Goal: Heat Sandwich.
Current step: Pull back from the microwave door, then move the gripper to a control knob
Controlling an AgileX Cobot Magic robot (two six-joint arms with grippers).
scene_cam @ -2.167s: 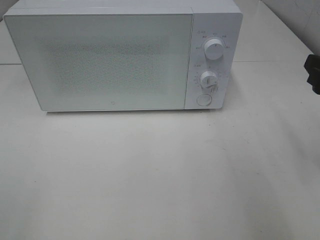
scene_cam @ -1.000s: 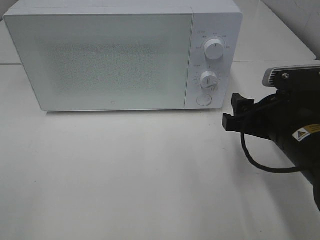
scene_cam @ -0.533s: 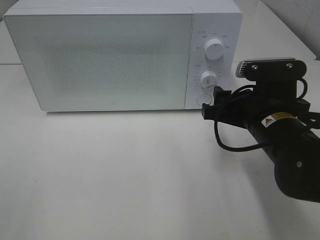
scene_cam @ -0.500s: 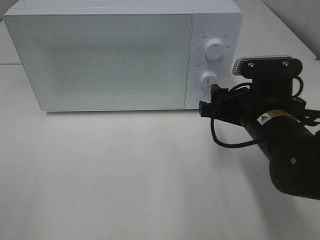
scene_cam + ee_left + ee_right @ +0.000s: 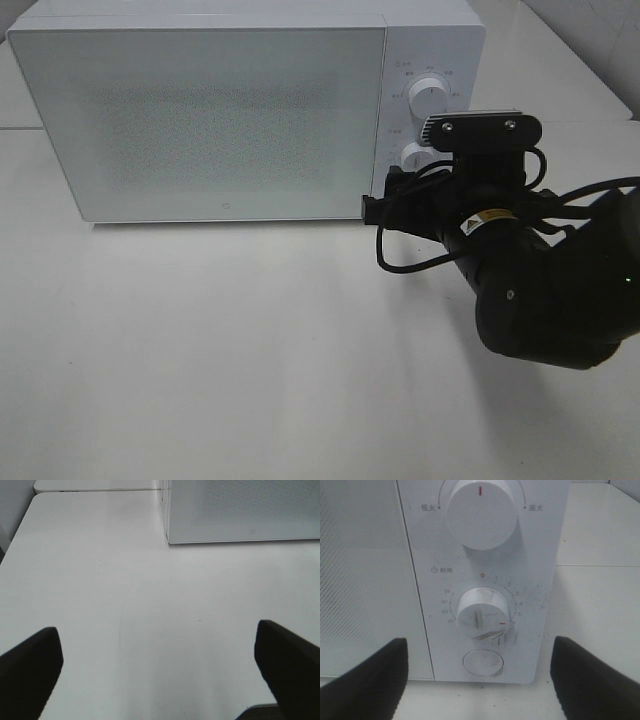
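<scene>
The sandwich is out of view. The white microwave (image 5: 210,120) stands at the back of the table with its door shut. My right gripper (image 5: 380,195) is open and empty, right in front of the control panel's lower end. The right wrist view shows its fingers (image 5: 365,680) spread either side of the round door button (image 5: 481,661), below the timer knob (image 5: 481,614) and the power knob (image 5: 481,512). My left gripper (image 5: 160,670) is open and empty over the bare table, away from the microwave's front corner (image 5: 170,537). It does not show in the exterior high view.
The white table (image 5: 200,350) spreads in front of the microwave. A seam runs across the table behind it (image 5: 560,122). The right arm's black body (image 5: 540,290) and cable fill the right side in front of the panel.
My right arm came in from the right edge and moved left to the microwave's control panel. The microwave has not moved and its door stays shut.
</scene>
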